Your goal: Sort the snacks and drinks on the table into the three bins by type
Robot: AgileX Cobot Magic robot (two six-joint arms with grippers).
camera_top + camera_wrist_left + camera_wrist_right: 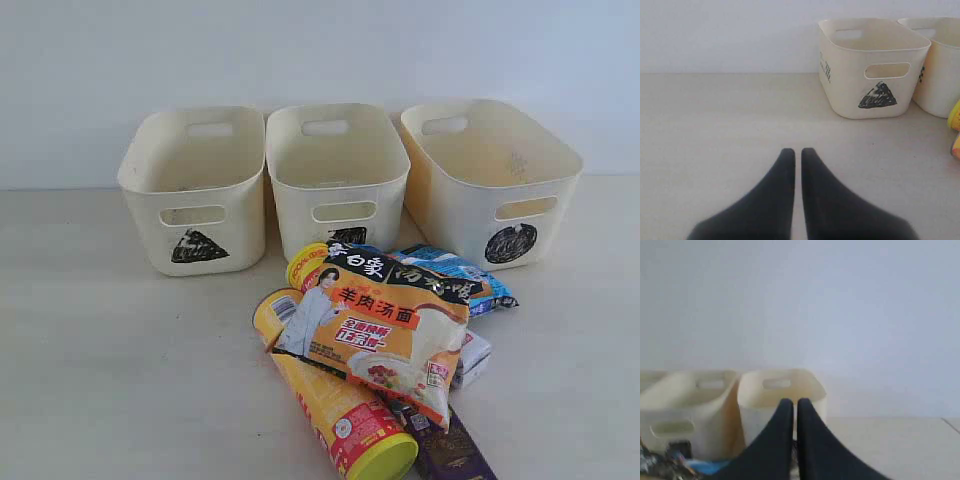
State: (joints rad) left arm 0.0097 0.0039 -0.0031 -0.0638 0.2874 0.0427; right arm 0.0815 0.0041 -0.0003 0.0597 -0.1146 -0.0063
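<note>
The snacks and drinks lie in one pile on the table [120, 330], in front of the three bins. An orange noodle packet [385, 325] lies on top, across a yellow chip tube [335, 405]. Behind it shows the yellow rim of a second tube [305, 265] and a blue packet [455, 275]. A white carton [470, 355] and a dark purple carton [450, 450] peek out at the right. The bins carry a triangle [195, 190], a half-hidden square [338, 170] and a circle [500, 185]. My left gripper [797, 150] is shut and empty over bare table. My right gripper [794, 401] is shut and empty too. Neither shows in the exterior view.
All three bins look empty and stand side by side against a pale wall. In the left wrist view the triangle bin [875, 70] stands ahead and to one side of the fingers. In the right wrist view a bin [780, 390] stands straight behind the fingertips.
</note>
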